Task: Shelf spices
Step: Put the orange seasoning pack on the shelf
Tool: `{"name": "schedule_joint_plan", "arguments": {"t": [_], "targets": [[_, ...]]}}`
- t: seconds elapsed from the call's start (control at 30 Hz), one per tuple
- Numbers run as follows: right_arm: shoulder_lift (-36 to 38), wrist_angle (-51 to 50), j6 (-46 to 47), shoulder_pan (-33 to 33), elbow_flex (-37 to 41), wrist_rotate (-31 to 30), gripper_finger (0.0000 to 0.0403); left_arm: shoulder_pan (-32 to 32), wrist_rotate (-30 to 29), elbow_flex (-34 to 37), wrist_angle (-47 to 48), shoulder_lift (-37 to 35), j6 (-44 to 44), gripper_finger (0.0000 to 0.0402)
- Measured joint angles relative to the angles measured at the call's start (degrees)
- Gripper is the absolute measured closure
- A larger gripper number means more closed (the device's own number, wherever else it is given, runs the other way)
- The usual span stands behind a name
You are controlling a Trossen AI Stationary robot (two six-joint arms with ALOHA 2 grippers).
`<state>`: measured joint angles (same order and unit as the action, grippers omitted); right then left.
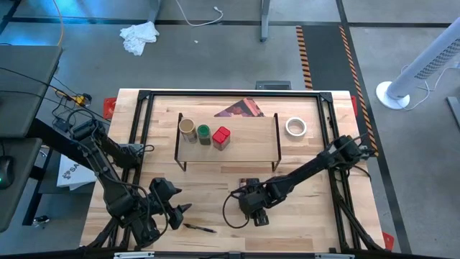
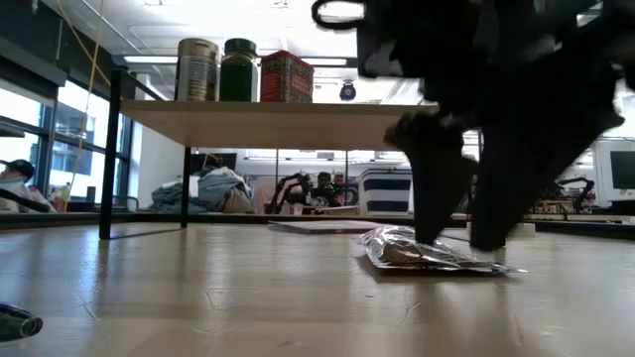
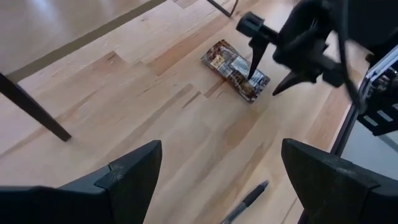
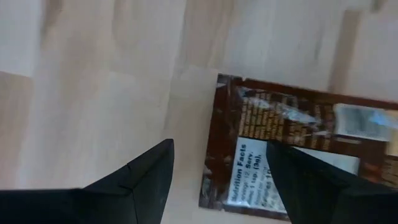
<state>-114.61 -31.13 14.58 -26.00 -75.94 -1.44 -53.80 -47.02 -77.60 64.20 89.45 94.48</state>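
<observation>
Wood grain ran pale and smooth across the table point(image 1: 316, 216), where the left gripper point(image 1: 175, 209) hung near the front edge with its dark wedge-shaped fingers point(image 3: 130, 171) spread apart and empty, a thin black pen point(image 1: 199, 229) lying just beside it on the boards. Behind stood the shelf point(image 1: 248, 144), a light wooden board on thin black metal legs, carrying three spices in a row at its left end: a round tan-topped jar point(image 1: 187, 129), a round green-lidded jar point(image 1: 204, 133) and a boxy red tin point(image 1: 221, 137). A dark reddish printed card point(image 1: 242, 108) lay flat behind the shelf, and a white tape roll point(image 1: 295, 127) sat off its right end. In front of the shelf, the flat, crinkled, glossy brown packet point(image 2: 427, 254) lay on the table, printed side up. The right gripper point(image 1: 253, 203) stood directly over it, fingers point(image 4: 140, 180) wide apart, one fingertip off the packet's edge and the other over its label, not closed on it.
</observation>
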Motion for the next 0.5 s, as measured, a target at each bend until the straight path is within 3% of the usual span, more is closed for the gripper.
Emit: {"name": "schedule_joint_plan", "arguments": {"t": [0.3, 0.37, 0.5], "targets": [[-4.18, 0.38, -0.03, 0.04, -0.39, -0.54, 0.0166, 1.1, 1.21, 0.0, 0.09, 0.0, 6.38, 0.0076], [-4.47, 0.08, -0.88, 0.04, -0.39, -1.2, 0.0196, 1.36, 1.56, 0.0, 0.1, 0.0, 7.11, 0.0076], [-4.59, -0.72, -2.79, -0.02, -0.37, -2.89, 0.0291, 2.11, 1.5, 0.0, 0.03, 0.0, 7.51, 0.0076]]}}
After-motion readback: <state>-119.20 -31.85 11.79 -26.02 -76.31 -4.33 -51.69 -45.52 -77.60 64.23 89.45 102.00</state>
